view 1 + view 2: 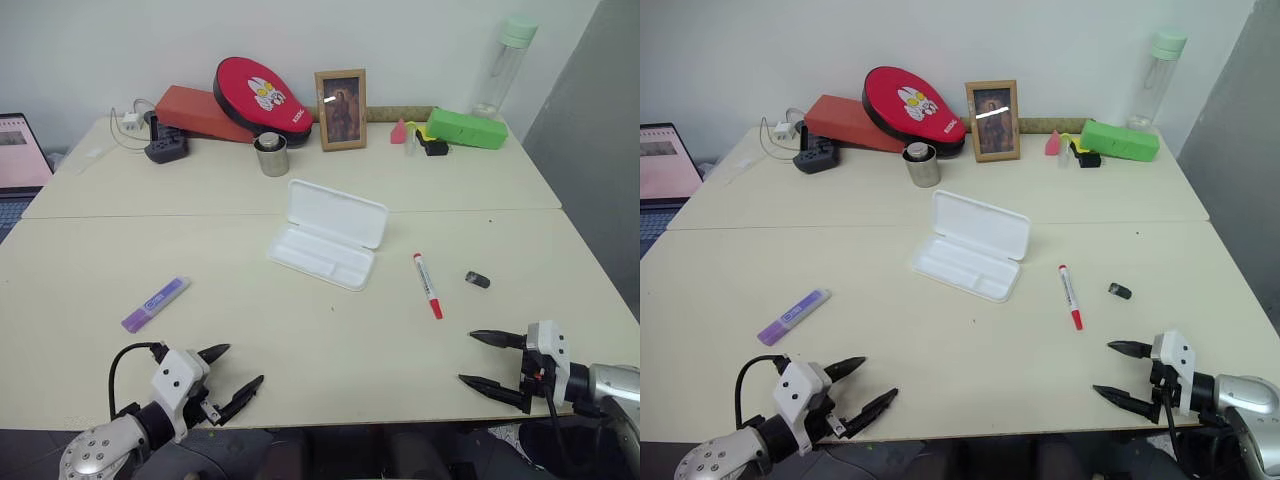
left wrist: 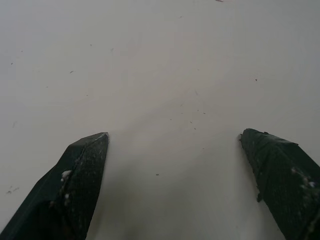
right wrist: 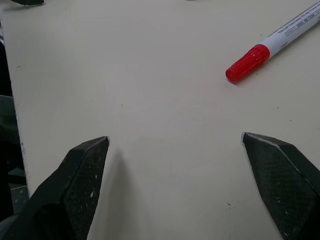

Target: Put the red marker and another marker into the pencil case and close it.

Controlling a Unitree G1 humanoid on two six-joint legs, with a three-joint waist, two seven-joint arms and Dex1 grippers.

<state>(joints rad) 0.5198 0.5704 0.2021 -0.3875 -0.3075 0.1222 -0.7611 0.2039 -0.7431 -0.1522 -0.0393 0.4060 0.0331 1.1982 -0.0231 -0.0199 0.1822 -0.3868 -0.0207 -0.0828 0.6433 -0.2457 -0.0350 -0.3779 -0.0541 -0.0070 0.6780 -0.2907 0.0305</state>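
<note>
Both black two-fingered grippers, left (image 1: 228,375) and right (image 1: 492,360), hover spread and empty over the near table edge, the slim red-capped white marker (image 1: 428,285) lying lengthwise just beyond the right one, beside the open white plastic pencil case (image 1: 330,235).

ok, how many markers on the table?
2: the red marker right of the open pencil case, and the purple marker far left of it. None seem hidden.
</note>
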